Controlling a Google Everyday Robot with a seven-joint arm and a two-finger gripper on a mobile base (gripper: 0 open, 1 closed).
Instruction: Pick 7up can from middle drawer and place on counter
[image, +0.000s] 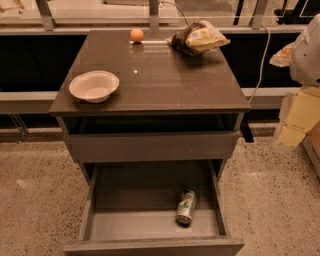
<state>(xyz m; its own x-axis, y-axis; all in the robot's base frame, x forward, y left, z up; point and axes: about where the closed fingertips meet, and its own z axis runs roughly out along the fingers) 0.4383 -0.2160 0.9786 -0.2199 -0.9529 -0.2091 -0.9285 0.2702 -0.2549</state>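
The 7up can (185, 207) lies on its side on the grey floor of the middle drawer (135, 222), right of centre and towards the front. The drawer is pulled far out. The counter (160, 75) is the dark glossy top of the cabinet above it. My gripper (296, 122) shows as pale yellowish parts at the right edge, below the white arm (306, 50). It hangs right of the cabinet well above counter height, well away from the can and holding nothing I can see.
On the counter stand a white bowl (94, 85) at the front left, an orange (136, 35) at the back and a chip bag (199, 38) at the back right. The drawer front above (150, 146) sticks out slightly. A white cable (261, 60) hangs behind.
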